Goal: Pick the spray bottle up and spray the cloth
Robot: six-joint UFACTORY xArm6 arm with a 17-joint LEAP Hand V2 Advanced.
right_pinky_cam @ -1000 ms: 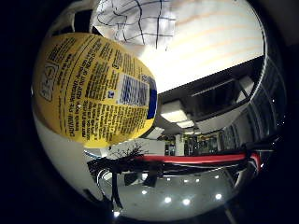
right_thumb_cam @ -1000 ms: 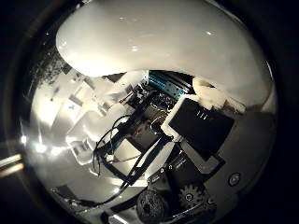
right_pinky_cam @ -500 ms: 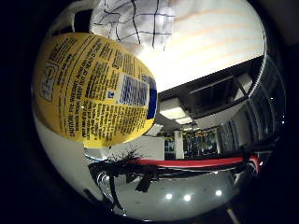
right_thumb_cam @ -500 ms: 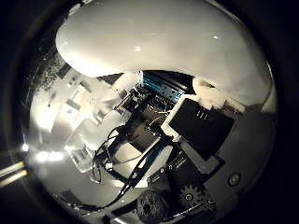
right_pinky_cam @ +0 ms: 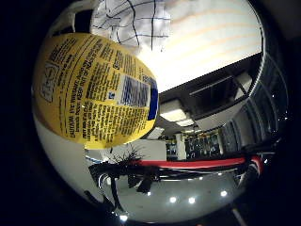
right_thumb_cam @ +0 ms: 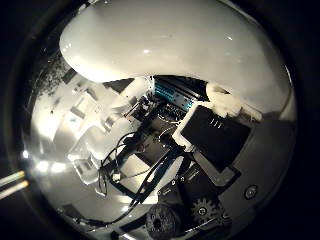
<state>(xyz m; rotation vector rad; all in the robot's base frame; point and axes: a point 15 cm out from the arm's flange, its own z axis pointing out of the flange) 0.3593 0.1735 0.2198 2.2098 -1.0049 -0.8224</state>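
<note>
Nothing has moved: bottle (right_pinky_cam: pixel 94 89) fills the view at the palm, cloth (right_pinky_cam: pixel 134 21) just beyond it; hand (right_thumb_cam: pixel 200 150) curled round the bottle

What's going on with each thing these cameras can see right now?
Bottle: close against the palm, yellow label facing the camera, apparently held.
Cloth: white with a dark grid, crumpled on the pale table beyond the bottle.
Hand: fingers curled round the bottle's white body.

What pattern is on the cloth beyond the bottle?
The cloth is white with a dark grid of thin lines, clearest in the little finger side palm view.
</note>
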